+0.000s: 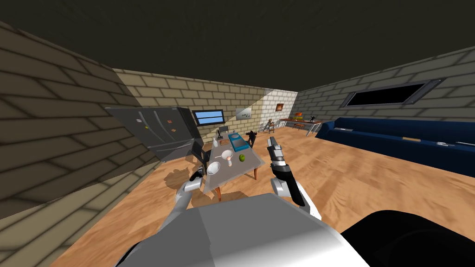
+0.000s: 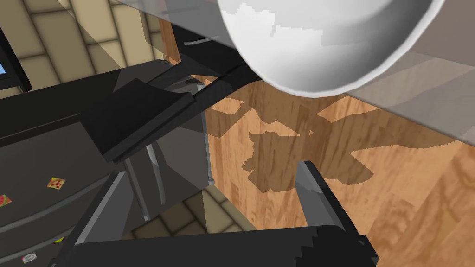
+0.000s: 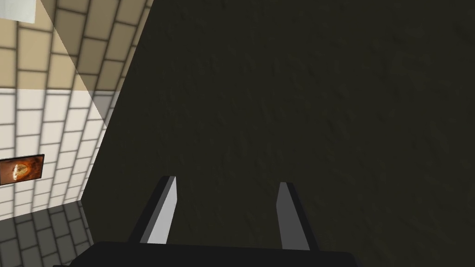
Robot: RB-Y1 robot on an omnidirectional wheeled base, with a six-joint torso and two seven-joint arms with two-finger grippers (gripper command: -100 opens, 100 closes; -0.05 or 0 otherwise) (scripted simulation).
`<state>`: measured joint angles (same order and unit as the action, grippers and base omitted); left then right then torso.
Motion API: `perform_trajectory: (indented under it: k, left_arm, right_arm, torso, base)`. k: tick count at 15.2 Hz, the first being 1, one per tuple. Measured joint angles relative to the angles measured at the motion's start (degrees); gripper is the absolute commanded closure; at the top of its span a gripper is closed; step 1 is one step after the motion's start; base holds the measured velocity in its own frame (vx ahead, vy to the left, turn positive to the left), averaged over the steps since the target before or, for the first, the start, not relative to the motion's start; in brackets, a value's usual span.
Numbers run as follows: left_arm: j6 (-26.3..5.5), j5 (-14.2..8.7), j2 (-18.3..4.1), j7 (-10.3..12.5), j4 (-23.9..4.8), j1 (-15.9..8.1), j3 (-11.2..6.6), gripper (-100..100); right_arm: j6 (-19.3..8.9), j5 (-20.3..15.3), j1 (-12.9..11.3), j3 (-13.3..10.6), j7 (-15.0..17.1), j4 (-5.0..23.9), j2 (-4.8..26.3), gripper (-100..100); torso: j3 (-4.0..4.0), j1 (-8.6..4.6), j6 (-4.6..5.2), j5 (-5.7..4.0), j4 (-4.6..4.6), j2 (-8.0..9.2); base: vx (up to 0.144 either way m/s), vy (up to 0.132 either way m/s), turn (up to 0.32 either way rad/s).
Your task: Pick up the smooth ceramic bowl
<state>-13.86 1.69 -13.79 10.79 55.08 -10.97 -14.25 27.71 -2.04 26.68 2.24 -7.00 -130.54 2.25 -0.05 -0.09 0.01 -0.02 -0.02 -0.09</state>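
A plain white bowl [image 1: 213, 168] sits near the front left corner of a glass-topped table [image 1: 248, 166]. My left gripper [image 1: 198, 171] hangs just off that corner, beside the bowl. In the left wrist view the bowl [image 2: 320, 41] shows from above, ahead of the open gripper [image 2: 208, 204], with nothing between the fingers [image 2: 320, 199]. My right gripper [image 1: 272, 141] is raised upright to the right of the table; its fingers [image 3: 164, 213] stand apart around nothing.
On the table also stand a second white footed bowl [image 1: 227, 155], a green apple [image 1: 241, 158] and a blue box [image 1: 238, 141]. A dark fridge [image 1: 160, 130] and dark chairs [image 1: 199, 150] are left of the table. A blue sofa [image 1: 399, 139] lines the right wall.
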Motion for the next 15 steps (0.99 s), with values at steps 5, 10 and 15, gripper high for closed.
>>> perform_trajectory:
  k: [5, 10, 15]
  left_arm:
    - [-4.2, 0.6, 1.1, 0.6, -5.8, -3.0, -1.53, -100]
    - [-6.9, 0.2, 1.2, 1.2, -13.0, -6.6, -2.47, -100]
    - [-10.4, 0.0, 1.7, 1.7, -17.2, -8.7, -3.29, -100]
  right_arm:
    - [0.0, 0.0, 0.0, 0.0, 0.0, 0.0, 0.0, 0]
    - [0.0, 0.0, 0.0, 0.0, 0.0, 0.0, 0.0, 0]
    - [0.0, 0.0, 0.0, 0.0, 0.0, 0.0, 0.0, 0]
  torso:
    - [0.01, 0.01, -0.01, 0.00, 0.00, 0.03]
    - [0.01, 0.00, 0.00, 0.00, 0.00, 0.01]
    - [0.01, 0.01, -0.01, 0.00, 0.00, 0.03]
  base:
    - [0.015, -0.015, -0.054]
    - [0.017, -0.013, -0.059]
    - [0.017, -0.012, -0.051]
